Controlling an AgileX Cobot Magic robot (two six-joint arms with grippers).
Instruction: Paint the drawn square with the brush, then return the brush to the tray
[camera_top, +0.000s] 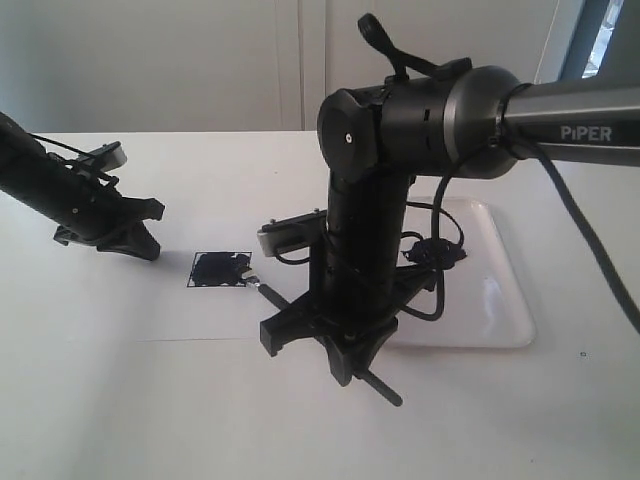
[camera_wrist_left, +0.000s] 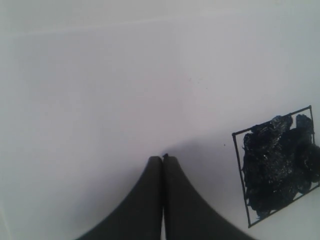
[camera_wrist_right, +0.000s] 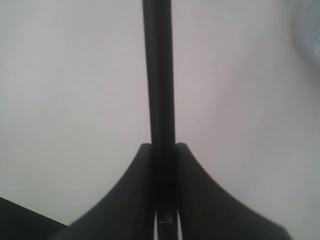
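The drawn square (camera_top: 221, 268) lies on white paper (camera_top: 150, 300) in the middle of the worktop (camera_top: 90, 420). It is almost full of dark, lumpy paint. In my left wrist view a thin white strip shows between the paint and the black line on two sides.

The brush (camera_top: 262, 290) lies slanted, with its tip just beside the corner of the square nearest the tray. The tip is so small that I cannot tell if it touches the paper. The long black handle runs back under my right arm and sticks out toward the front of the worktop.

My right fingers (camera_wrist_right: 135, 195) are clamped on the brush handle, one on each side. My left fingers (camera_wrist_left: 145, 200) are pressed together with nothing between them. They hang over bare white surface to the left of the square, near it but apart from it.

The tray (camera_top: 505, 300) sits on the right, well apart from the square, and my right arm hides part of it. A dark blotch (camera_top: 432, 250) sits near its far left part. The near end of the tray is bare and shiny.

The front edge of the paper shows as a thin line. There is wide open worktop in front of the square and on the left. Behind the worktop stands a pale wall (camera_top: 150, 60).
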